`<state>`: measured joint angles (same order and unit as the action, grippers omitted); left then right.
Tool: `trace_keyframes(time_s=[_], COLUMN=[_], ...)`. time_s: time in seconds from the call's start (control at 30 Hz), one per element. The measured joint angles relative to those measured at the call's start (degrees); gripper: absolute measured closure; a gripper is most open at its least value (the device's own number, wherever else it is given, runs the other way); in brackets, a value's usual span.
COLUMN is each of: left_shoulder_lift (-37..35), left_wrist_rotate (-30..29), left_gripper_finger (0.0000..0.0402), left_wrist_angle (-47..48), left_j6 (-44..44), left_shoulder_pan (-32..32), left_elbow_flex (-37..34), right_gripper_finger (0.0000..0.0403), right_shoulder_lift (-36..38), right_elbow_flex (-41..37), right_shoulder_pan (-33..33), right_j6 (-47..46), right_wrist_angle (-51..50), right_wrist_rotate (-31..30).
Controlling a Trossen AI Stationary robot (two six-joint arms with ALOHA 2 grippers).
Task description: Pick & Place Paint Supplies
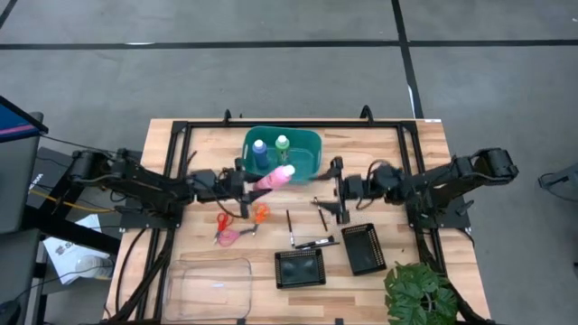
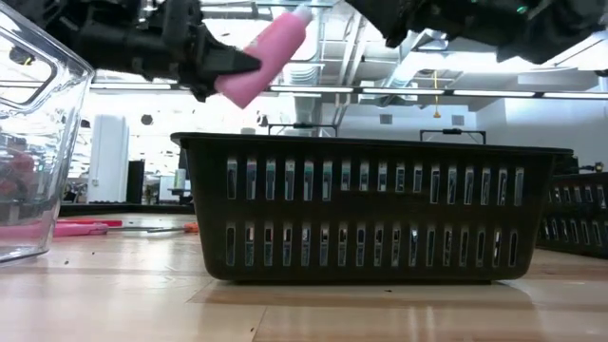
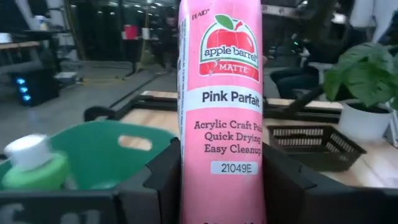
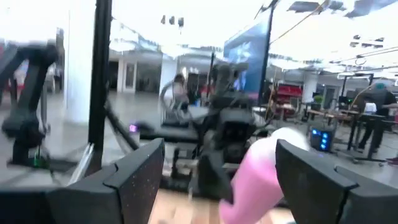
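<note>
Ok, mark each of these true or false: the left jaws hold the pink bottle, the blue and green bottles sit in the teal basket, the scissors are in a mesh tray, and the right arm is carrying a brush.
1. The left gripper holds the pink bottle. True.
2. The blue bottle and green bottle are in the teal basket. True.
3. The scissors are in a mesh tray. False: they lie on the table.
4. The right gripper carries a brush. False: it is open and empty; the brushes lie on the table.

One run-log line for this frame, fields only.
left gripper: shut on pink bottle, at teal basket rim | right gripper: open, empty, beside basket | in basket: blue bottle, green bottle
</note>
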<state>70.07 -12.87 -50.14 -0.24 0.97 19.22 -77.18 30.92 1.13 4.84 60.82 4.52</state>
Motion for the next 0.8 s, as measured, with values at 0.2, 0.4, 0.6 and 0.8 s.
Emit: trace_keyframes(time_s=[0.2, 0.4, 0.6, 0.8], left_shoulder_lift=[2.0, 3.8, 7.5, 12.8], left_wrist_rotate=[0.4, 1.1, 2.2, 4.3], left_gripper_finger=[0.0250, 0.0250, 0.0250, 0.0250], left_wrist_angle=[-5.9, -10.3, -13.7, -16.9], left_j6=[-0.1, -0.1, -0.1, 0.2], left_shoulder_pan=[-1.4, -3.1, -4.1, -5.1], left_elbow_flex=[-0.3, 0.1, 3.1, 5.1], right_gripper_finger=[0.0117, 0.0117, 0.0117, 0.0117], right_shoulder_lift=[0.0, -1.7, -9.0, -12.3], right_elbow_flex=[1.8, 3.2, 7.4, 10.3], right_shoulder_pan=[-9.0, -12.7, -12.8, -14.0], right_j6=[-7.4, -11.0, -11.3, -12.7], right_wrist_angle=[1.5, 1.9, 3.4, 6.0], right_wrist_rotate=[6.8, 9.5, 10.9, 13.6])
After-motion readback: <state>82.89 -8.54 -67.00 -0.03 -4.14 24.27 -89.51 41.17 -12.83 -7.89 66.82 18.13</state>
